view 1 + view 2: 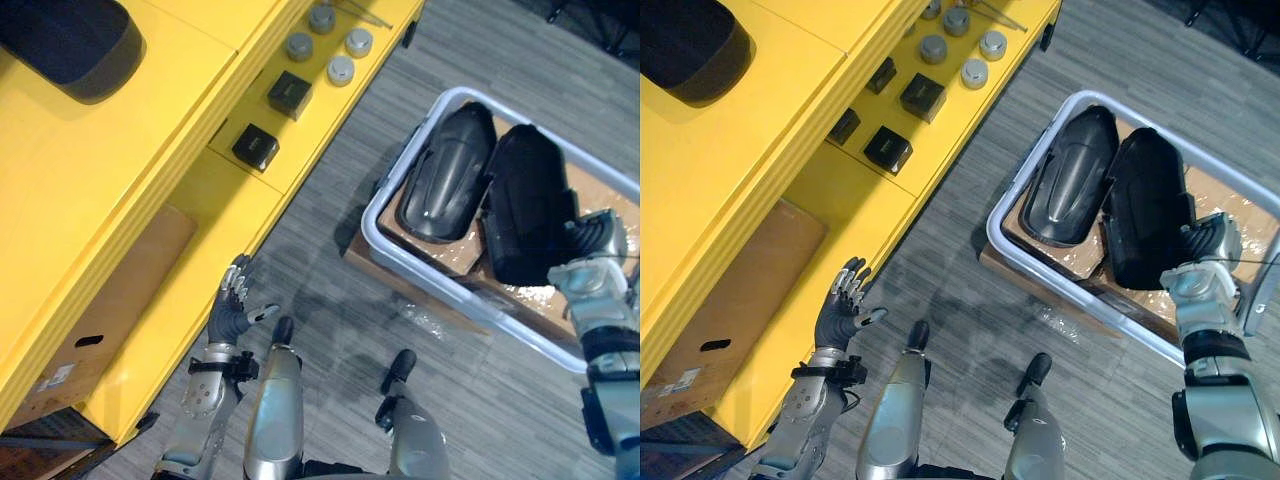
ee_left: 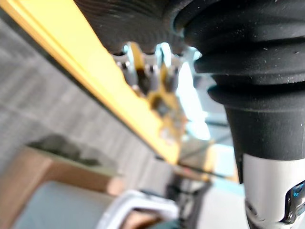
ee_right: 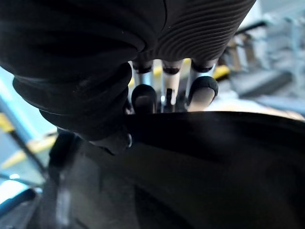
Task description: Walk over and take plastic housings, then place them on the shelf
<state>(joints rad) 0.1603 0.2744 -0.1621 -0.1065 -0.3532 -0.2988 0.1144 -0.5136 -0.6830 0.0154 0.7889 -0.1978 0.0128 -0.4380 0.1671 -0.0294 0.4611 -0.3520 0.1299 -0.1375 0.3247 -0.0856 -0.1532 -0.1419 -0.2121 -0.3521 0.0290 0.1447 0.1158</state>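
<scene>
Two black plastic housings lie side by side in a white bin (image 1: 374,218) on the floor at the right. My right hand (image 1: 596,242) is at the near end of the right housing (image 1: 525,200). In the right wrist view its fingers (image 3: 144,98) curl over the housing's edge (image 3: 214,162), with the thumb against the shell. The left housing (image 1: 447,170) lies untouched. My left hand (image 1: 232,312) hangs with straight fingers beside the front edge of the yellow shelf (image 1: 190,215), holding nothing. Another black housing (image 1: 70,45) rests on the shelf's top at the far left.
Small black boxes (image 1: 256,146) and grey round parts (image 1: 341,70) sit on the lower shelf level. A cardboard box (image 1: 105,305) takes up the near part of the same level. The bin stands on a flat brown carton (image 1: 362,255). Grey floor lies between shelf and bin.
</scene>
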